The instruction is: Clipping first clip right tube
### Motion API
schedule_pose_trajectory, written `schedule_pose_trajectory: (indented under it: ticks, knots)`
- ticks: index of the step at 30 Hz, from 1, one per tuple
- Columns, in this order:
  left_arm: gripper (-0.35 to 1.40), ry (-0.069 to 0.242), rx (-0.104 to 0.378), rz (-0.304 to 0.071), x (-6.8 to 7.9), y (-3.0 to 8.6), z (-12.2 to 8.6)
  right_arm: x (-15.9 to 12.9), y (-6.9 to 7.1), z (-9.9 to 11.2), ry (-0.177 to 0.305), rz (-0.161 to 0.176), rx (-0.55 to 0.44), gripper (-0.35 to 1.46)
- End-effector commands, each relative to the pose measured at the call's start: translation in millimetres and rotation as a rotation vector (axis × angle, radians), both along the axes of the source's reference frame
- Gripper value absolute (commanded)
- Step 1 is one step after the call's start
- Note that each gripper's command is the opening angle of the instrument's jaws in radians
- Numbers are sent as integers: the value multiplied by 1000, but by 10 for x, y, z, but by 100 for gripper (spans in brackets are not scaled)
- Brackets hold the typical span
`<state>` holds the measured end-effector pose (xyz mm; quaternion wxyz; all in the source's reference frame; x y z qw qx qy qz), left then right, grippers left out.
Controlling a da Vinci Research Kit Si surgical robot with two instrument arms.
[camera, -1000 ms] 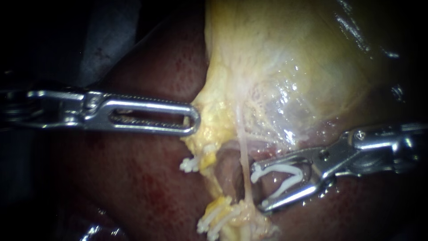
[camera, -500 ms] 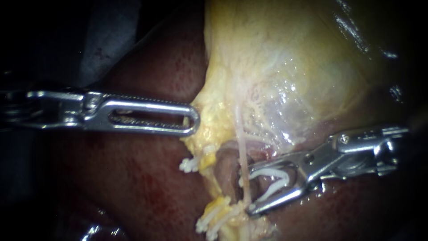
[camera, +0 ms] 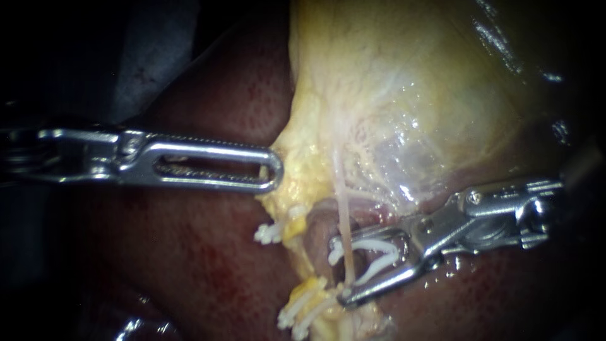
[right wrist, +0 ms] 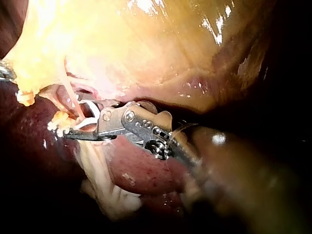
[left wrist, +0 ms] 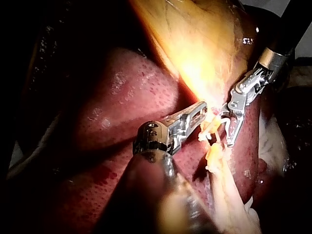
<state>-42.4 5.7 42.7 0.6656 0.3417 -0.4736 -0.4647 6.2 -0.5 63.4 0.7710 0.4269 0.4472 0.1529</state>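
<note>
The right tube (camera: 343, 211) is a thin pale strand running from the gallbladder (camera: 410, 95) down to yellow tissue. My right instrument (camera: 341, 271) comes in from the right. Its jaws stand wide apart with an open white clip (camera: 379, 252) held between them, and they straddle the tube, one on either side. In the right wrist view the right instrument (right wrist: 74, 114) shows the same, with the tube (right wrist: 73, 100) crossing inside the clip. My left instrument (camera: 271, 170) has slotted jaws lying together, tip against the gallbladder's yellow edge. The left wrist view shows the left instrument (left wrist: 197, 114) and the right instrument (left wrist: 226, 129).
Dark red liver (camera: 208, 252) lies beneath and around everything. White clips (camera: 268, 233) sit on yellow tissue left of the tube, and more white clips (camera: 300, 314) lie lower down.
My right instrument has moved left with the clip: its jaw tips, first just right of the tube, now reach past it. The left instrument has not moved.
</note>
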Motion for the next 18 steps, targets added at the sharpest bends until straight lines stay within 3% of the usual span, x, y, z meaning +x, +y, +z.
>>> schedule_pose_trajectory:
  ticks: [1,4,8,13,18]
  knots:
    - [-35,0,0,0,0,0,0,0,1,0,-3,2,4,46]
    - [-35,0,0,0,0,0,0,0,3,2,-8,5,14,39]
    - [-35,0,0,0,0,0,0,-1,5,1,-16,6,25,15]
    - [-35,0,0,0,0,0,0,-4,10,-1,-14,-24,41,-19]
    - [-35,0,0,0,0,0,0,-6,9,-1,-14,-52,59,-35]
